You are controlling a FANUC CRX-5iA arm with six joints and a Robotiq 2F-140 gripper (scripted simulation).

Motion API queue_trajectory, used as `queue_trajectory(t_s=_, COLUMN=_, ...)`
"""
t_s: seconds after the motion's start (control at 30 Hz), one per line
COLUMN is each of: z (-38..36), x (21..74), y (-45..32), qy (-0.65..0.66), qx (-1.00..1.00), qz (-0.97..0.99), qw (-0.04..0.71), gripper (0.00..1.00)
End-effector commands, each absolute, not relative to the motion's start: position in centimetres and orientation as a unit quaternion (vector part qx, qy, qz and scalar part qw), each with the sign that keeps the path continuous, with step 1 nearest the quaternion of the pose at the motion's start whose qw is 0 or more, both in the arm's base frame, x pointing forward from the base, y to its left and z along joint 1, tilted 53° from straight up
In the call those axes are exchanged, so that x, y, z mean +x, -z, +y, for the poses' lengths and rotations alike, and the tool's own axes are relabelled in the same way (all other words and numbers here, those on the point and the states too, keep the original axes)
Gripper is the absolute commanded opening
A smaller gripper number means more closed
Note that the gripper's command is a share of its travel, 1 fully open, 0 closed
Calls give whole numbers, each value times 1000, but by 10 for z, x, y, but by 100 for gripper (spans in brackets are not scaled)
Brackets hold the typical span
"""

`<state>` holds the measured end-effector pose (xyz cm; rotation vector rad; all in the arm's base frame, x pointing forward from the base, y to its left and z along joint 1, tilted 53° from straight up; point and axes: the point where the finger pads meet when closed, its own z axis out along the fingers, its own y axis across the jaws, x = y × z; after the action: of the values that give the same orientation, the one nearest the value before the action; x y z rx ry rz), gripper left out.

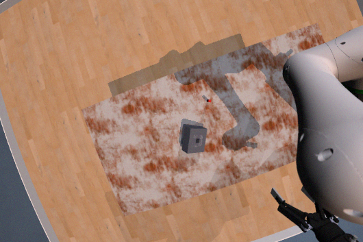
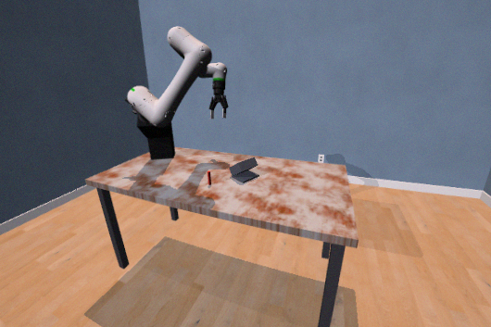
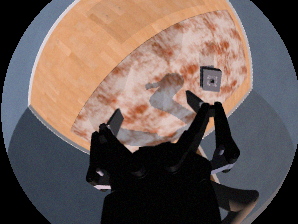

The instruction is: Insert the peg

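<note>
A small red peg stands upright on the rust-mottled table; from above it shows as a red dot. The grey sloped panel with a dark square hole lies just right of the peg, and shows from above and in the wrist view. My gripper hangs open and empty high above the table, above and a little behind the peg. Its black fingers fill the lower wrist view, and one finger shows at the overhead view's lower right.
The white arm rises from a black base at the table's back left corner. Its body blocks the right side of the overhead view. The table edge runs along the front, with wooden floor below.
</note>
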<state>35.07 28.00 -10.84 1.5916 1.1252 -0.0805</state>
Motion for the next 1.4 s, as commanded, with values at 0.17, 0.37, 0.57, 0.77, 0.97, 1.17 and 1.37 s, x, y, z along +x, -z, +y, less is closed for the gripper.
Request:
queue_trajectory(t_s=0.17, z=257, x=407, y=71, qy=-23, qx=745, qz=412, qw=524, gripper=100)
queue_trajectory(t_s=0.37, z=227, x=447, y=39, qy=-66, qx=794, qz=347, qw=495, gripper=100)
queue_trajectory(t_s=0.57, z=189, x=482, y=7, qy=-110, qx=834, qz=276, qw=465, gripper=100)
queue_trajectory(t_s=0.77, z=161, x=502, y=-14, qy=-138, qx=856, qz=226, qw=445, gripper=100)
queue_trajectory(t_s=0.97, z=114, x=525, y=-46, qy=-180, qx=880, qz=147, qw=415, gripper=100)
queue_trajectory(t_s=1.17, z=64, x=540, y=-77, qy=-222, qx=894, qz=67, qw=384, gripper=100)
queue_trajectory(t_s=1.37, z=29, x=546, y=-98, qy=-249, qx=897, qz=13, qw=364, gripper=100)
